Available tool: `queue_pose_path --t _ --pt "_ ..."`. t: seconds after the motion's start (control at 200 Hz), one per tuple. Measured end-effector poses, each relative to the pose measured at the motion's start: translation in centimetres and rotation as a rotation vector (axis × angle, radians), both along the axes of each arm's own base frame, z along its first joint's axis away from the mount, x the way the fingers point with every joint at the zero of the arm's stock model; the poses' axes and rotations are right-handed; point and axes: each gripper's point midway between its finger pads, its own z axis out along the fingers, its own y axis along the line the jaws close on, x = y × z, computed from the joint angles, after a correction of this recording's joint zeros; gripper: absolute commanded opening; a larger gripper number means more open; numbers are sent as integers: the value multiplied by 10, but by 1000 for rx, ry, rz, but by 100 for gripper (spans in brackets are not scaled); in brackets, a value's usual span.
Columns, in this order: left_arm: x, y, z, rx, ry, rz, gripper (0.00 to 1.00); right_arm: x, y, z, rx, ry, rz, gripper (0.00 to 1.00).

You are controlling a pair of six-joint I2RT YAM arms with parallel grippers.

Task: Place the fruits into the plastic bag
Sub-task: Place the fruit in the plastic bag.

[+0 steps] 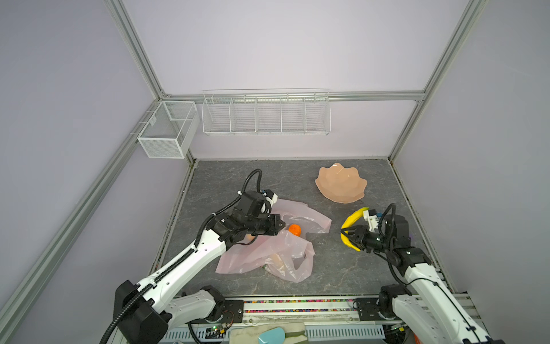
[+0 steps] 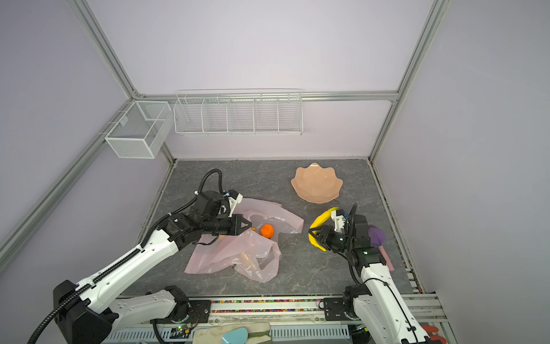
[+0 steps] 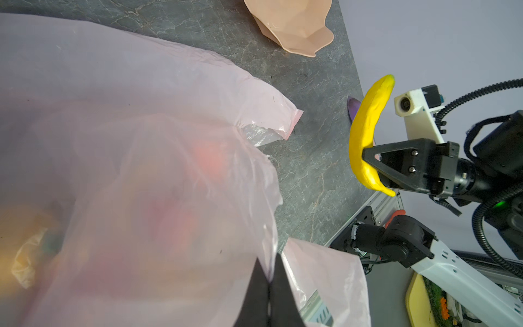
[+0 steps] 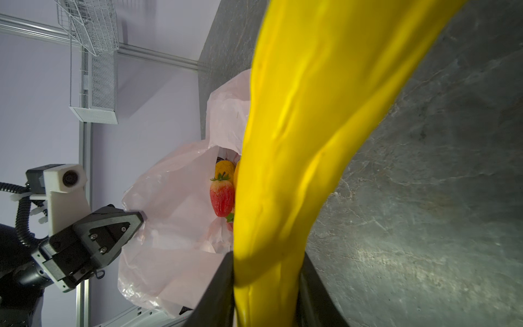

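The pale pink plastic bag [image 1: 262, 253] [image 2: 235, 256] lies crumpled at the middle left of the table. My left gripper [image 1: 282, 227] [image 2: 250, 225] [image 3: 270, 279] is shut on the bag's edge and holds its mouth up. An orange tangerine [image 1: 295, 229] [image 2: 267, 230] shows in the bag's mouth. The right wrist view shows a red strawberry [image 4: 222, 198] and a yellow-orange fruit [image 4: 225, 168] inside the bag [image 4: 175, 198]. My right gripper [image 1: 346, 233] [image 2: 314, 234] [image 4: 266, 283] is shut on a yellow banana [image 1: 352, 219] [image 2: 320, 219] [image 3: 365, 136] [image 4: 311, 113], held above the table to the right of the bag.
An empty peach scalloped bowl [image 1: 340, 184] [image 2: 317, 184] [image 3: 291, 25] sits at the back right. A purple object [image 2: 376, 235] [image 3: 353, 109] lies by the right edge behind my right arm. White wire baskets [image 1: 266, 114] hang on the back wall.
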Motion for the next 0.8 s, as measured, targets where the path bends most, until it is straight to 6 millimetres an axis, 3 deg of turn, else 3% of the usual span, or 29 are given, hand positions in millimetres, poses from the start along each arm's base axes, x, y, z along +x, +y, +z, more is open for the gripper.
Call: queue_pose_path --t 0.16,0.435,0.645,0.8 --pt "0 0 1 -2 0 -2 0 1 13 -1 23 6 28 18" --pt "-1 -1 2 -7 1 -6 0 -7 70 -14 22 30 173 17" --pt "-1 -2 2 -11 3 -11 0 -14 123 -29 -10 55 287 16" --pt "-2 -2 3 -15 4 -14 0 -12 175 -30 -10 42 378 15"
